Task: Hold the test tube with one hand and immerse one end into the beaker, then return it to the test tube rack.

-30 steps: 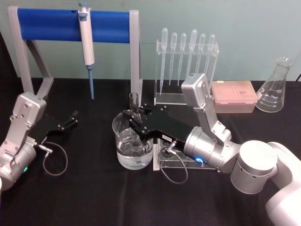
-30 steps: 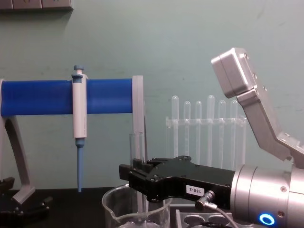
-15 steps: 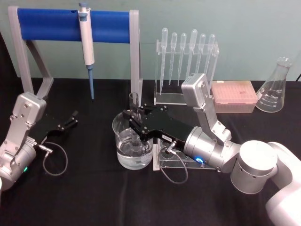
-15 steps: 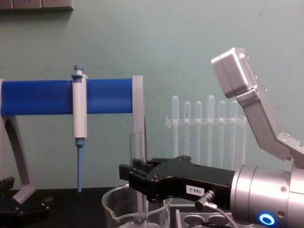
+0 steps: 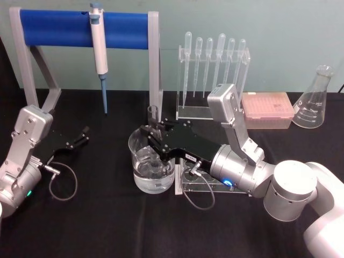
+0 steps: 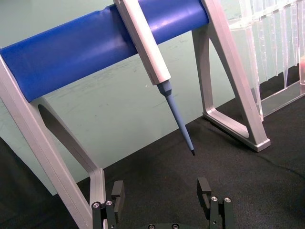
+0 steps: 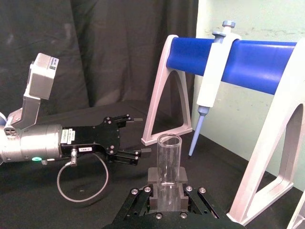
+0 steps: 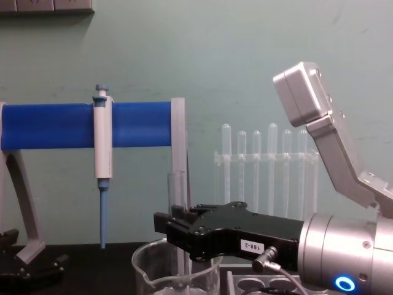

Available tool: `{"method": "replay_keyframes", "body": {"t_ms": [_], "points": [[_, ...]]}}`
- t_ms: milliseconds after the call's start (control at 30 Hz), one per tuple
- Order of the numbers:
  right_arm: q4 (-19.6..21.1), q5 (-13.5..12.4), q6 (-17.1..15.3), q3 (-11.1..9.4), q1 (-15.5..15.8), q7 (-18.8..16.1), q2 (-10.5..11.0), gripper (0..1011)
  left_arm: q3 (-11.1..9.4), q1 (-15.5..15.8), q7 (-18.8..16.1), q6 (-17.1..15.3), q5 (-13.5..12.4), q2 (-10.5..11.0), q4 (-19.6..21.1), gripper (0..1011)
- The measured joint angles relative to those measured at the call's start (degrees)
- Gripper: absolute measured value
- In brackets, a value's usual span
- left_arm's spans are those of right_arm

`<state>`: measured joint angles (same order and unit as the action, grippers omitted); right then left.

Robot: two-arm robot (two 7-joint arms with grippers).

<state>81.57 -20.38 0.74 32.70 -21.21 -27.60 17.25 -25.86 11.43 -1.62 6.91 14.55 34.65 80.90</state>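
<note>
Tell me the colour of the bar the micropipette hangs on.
Bright blue. The bar shows best in the head view.

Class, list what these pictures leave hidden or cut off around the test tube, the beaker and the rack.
1. Test tube lower end: head view, hidden behind the right gripper; its depth in the liquid is unclear.
2. Beaker base: chest view, cut off by the bottom edge.
3. Test tube rack: head view, mostly covered by the right wrist.
</note>
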Motion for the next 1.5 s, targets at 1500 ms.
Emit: {"method": "replay_keyframes", "body": {"t_ms": [1500], "points": [[0.0,0.0,0.0,0.0,0.0,0.0,0.0,225,0.0,0.0,0.0,0.0,0.0,0.0,0.0,1000]]}}
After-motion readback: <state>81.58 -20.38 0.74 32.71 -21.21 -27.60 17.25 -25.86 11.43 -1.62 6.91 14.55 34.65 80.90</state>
